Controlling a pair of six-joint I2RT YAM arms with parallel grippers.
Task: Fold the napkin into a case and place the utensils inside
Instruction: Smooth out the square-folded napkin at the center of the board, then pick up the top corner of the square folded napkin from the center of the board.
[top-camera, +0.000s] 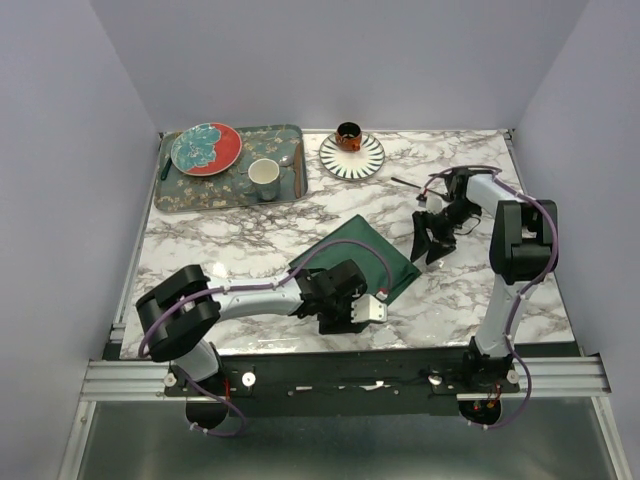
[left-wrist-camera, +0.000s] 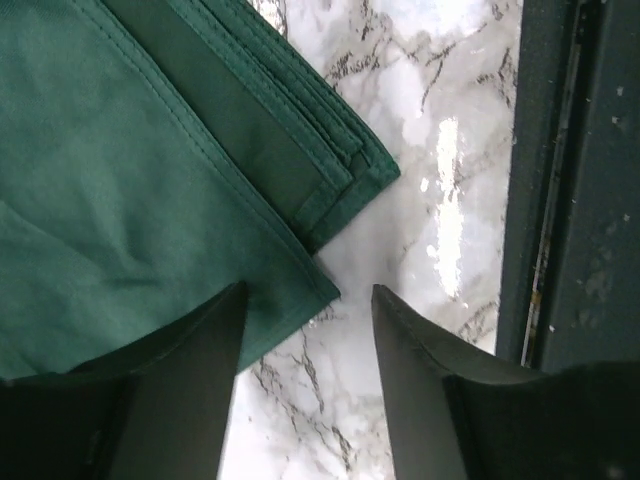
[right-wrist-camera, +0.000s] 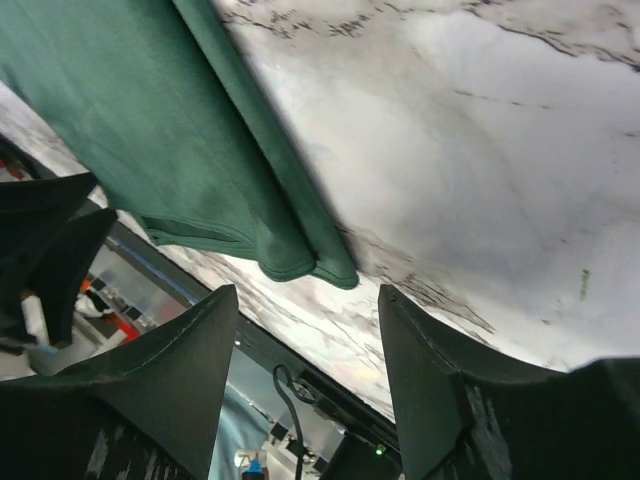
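Fingers (left-wrist-camera: 190, 380) of the left gripper (left-wrist-camera: 305, 325) are hanging wide and empty over the near corner of the part-folded napkin (top-camera: 362, 248) lying on the bench (top-camera: 250, 225), those of the right gripper (right-wrist-camera: 308, 325) gaping empty beside its right corner, so neither is pinching a hem layer yet.

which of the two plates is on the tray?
The teal-and-red patterned plate, back left on the floral tray. The black-and-white striped plate sits directly on the marble table, carrying a small dark cup.
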